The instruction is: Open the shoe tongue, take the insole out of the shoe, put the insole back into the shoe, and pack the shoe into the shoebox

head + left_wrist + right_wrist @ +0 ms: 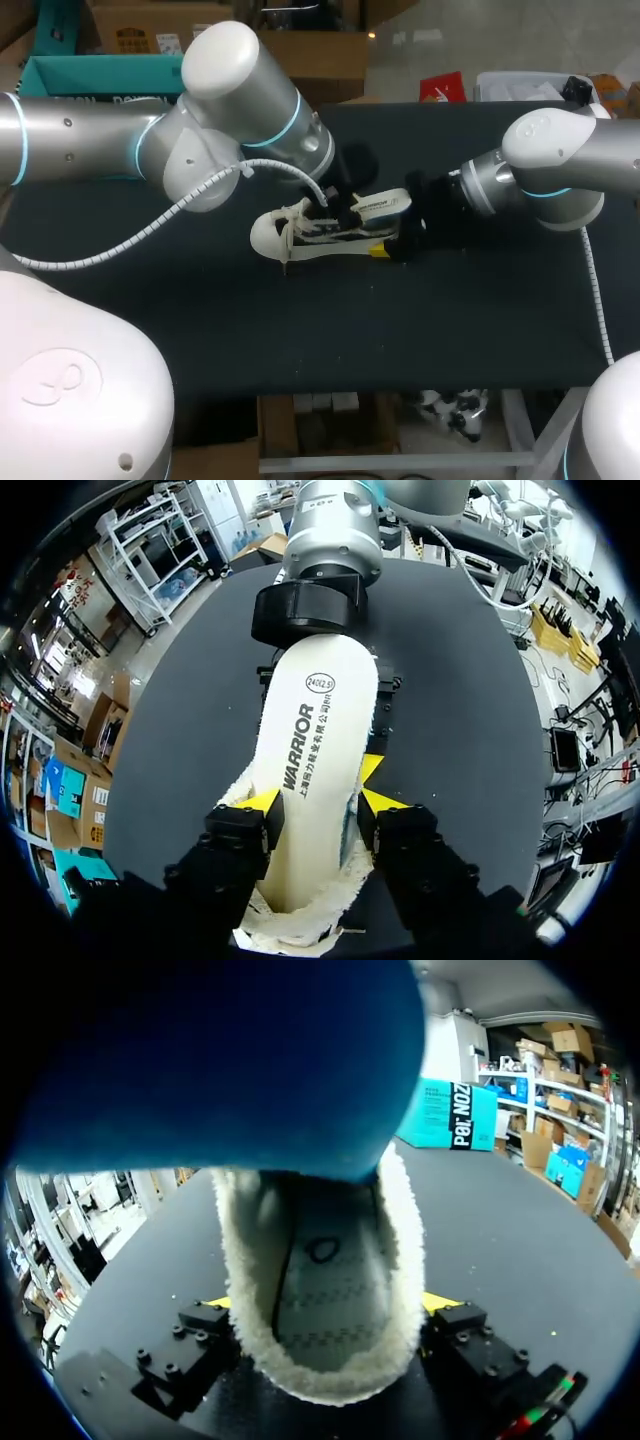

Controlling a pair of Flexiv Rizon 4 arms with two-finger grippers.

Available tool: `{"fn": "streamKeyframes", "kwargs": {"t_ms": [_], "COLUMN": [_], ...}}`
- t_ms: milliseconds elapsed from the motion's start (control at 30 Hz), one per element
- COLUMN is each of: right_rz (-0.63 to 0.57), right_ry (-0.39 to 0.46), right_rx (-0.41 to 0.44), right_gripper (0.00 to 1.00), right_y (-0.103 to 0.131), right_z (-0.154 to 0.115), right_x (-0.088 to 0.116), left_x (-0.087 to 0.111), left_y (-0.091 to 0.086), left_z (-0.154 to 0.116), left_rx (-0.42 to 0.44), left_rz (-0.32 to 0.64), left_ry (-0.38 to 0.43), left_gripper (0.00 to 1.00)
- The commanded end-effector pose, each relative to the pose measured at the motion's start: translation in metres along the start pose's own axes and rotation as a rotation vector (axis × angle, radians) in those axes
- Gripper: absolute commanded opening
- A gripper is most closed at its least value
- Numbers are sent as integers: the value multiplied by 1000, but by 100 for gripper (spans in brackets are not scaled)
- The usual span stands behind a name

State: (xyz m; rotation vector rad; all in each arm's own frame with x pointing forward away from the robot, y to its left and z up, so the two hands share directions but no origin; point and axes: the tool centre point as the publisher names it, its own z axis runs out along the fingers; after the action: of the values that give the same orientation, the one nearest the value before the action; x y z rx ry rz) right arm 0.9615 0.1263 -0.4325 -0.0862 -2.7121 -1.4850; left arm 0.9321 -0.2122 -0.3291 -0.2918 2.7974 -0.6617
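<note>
A white lace-up shoe (300, 238) sits near the middle of a black table (200, 330), with its toe toward the left arm (150, 140) and its heel toward the right arm (560, 170). A cream insole (310, 750) with a blue underside juts out of the shoe's fleecy opening. Its front end is tucked inside and its heel end is raised over the back of the shoe.

The left jaws are clamped on the insole, one yellow tip against each long edge just above the opening. The right jaws are closed on the shoe's heel from both sides, holding it against the table.

The insole looks light, thin and bendy. It would probably buckle if pushed from its end, so gripping across its edges close to the opening seems wise. The shoe looks soft and light enough to slide, so holding the firmer heel should steady it.
</note>
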Motion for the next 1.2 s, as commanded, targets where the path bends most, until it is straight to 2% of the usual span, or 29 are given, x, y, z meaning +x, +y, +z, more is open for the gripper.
{"fn": "streamKeyframes", "kwargs": {"t_ms": [33, 467, 700, 867, 1200], "right_rz": [0, 0, 0, 0, 0], "right_ry": [0, 0, 0, 0, 0], "right_rx": [-1, -1, -1, -1, -1], "right_gripper": [0, 0, 0, 0, 0], "right_y": [-5, -5, -5, -5, -5], "right_z": [5, 5, 5, 5, 5], "right_x": [0, 0, 0, 0, 0], "left_x": [16, 28, 27, 27, 20], "left_y": [3, -6, -13, -16, -24], "left_z": [-4, 0, 5, 15, 25], "left_rx": [5, 20, 15, 4, 10], "left_rz": [-15, -41, -49, -64, -76], "left_ry": [-117, -224, -284, -372, -473], "left_gripper": [48, 47, 46, 46, 46]}}
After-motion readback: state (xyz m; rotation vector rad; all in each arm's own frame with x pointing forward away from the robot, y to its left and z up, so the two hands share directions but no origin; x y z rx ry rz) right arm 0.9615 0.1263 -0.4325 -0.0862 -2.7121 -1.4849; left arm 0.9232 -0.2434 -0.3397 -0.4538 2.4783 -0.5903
